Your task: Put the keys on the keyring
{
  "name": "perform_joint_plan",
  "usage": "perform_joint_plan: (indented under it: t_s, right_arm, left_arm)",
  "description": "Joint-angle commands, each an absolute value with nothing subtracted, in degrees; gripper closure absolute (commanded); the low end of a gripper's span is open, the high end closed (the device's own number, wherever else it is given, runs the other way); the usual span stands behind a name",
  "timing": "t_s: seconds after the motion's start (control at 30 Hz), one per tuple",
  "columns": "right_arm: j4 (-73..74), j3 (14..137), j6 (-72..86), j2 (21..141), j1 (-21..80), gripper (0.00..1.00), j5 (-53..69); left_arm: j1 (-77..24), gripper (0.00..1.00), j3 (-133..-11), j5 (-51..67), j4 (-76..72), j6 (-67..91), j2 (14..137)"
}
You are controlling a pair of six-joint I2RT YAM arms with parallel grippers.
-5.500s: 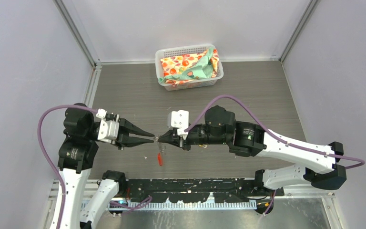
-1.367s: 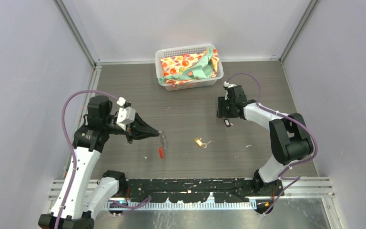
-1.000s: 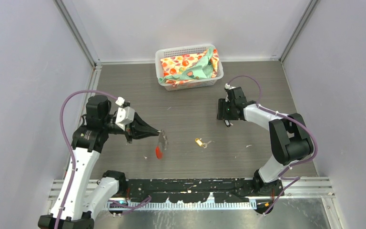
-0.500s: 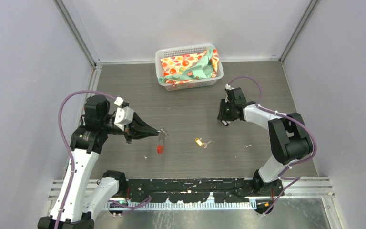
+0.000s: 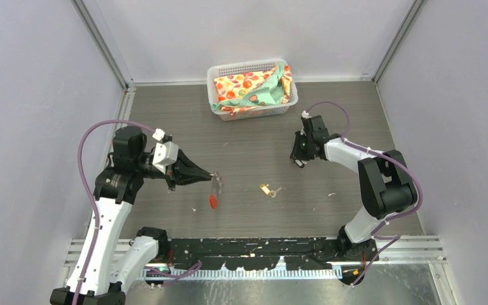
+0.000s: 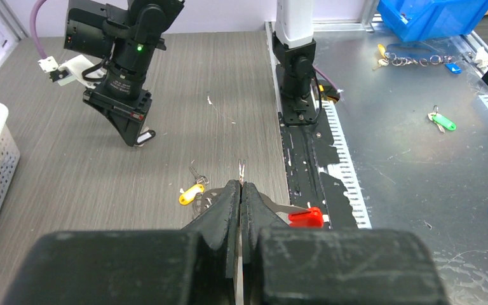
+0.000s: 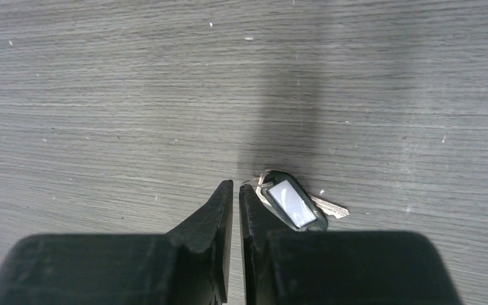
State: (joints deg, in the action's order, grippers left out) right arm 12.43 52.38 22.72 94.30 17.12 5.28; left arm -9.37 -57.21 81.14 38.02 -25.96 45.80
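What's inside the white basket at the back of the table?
Crumpled fabric, part orange-red print on cream and part mint green, fills the basket up to its rim. Anything beneath the fabric, and the basket's floor, is covered.

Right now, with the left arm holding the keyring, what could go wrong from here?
1. The right tool looks closed beside the black-headed key, not around it; lifting now could leave the key on the table.
2. The left tool pinches the keyring only at its tips, red tag dangling, so it may swing or slip during threading.
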Motion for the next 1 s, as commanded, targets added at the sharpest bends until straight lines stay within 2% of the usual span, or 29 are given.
perform_joint_plan:
  t_s: [0.0, 0.1, 0.17, 0.3, 0.37, 0.4, 0.5, 0.7, 0.97]
  right_arm:
    - [11.69, 55.13, 25.19, 94.0, 17.05, 0.87, 7.42]
    - [11.27, 55.64, 26.57, 94.15, 17.46, 0.89, 7.99]
    - [11.82, 56.31, 26.11, 93.77, 17.66, 0.86, 7.59]
    - [16.93, 58.88, 20.05, 91.78, 17.56, 0.53, 4.21]
    - [20.81, 60.78, 16.75, 91.68, 17.5, 0.41, 3.7]
    - [23.5, 61.99, 15.5, 92.02, 17.55, 0.39, 3.04]
    - [27.84, 64.33, 12.68, 93.28, 17.58, 0.39, 3.41]
    - [36.42, 69.77, 8.63, 98.02, 18.37, 0.44, 3.85]
    - [42.15, 73.6, 1.96, 101.96, 19.36, 0.41, 6.59]
  left_arm:
    - [-9.4, 1.0, -59.54, 83.21, 36.84, -25.75, 45.45]
    - [-9.4, 1.0, -59.31, 83.14, 36.87, -25.8, 45.31]
    - [-9.41, 1.0, -59.22, 83.16, 36.83, -25.75, 45.26]
    - [-9.4, 1.0, -59.45, 83.15, 36.85, -25.66, 45.26]
    - [-9.4, 1.0, -59.38, 83.23, 36.68, -25.7, 45.26]
    - [-9.4, 1.0, -59.34, 83.29, 36.65, -25.67, 45.26]
    - [-9.4, 1.0, -59.37, 83.34, 36.65, -25.66, 45.29]
    - [-9.41, 1.0, -59.64, 83.23, 36.62, -25.47, 45.18]
    - [-9.4, 1.0, -60.09, 83.14, 36.3, -25.44, 45.48]
